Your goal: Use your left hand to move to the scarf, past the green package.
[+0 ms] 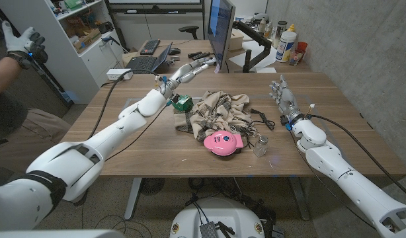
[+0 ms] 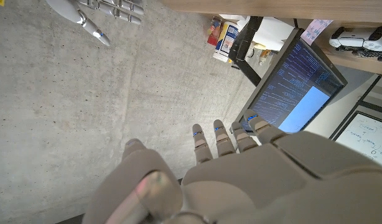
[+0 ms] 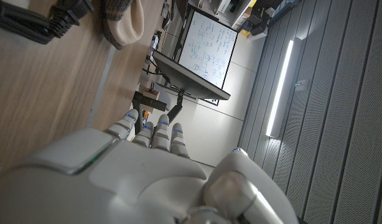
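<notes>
My left hand (image 1: 193, 67) is up off the table (image 1: 123, 142), fingers straight, holding nothing; green package (image 1: 183, 102) and scarf (image 1: 219, 109) sit below it.

L arm: stretched far fwd, raised | left robot hand (image 1: 198, 64): fingers straight, apart, holding nothing | right robot hand (image 1: 282, 99): upright, fingers up, apart, holding nothing

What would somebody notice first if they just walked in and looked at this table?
Probably the round bright pink case near the table's front middle, against the crumpled beige striped scarf. Then the robot's long white left arm, its left hand raised beyond the small green package.
</notes>
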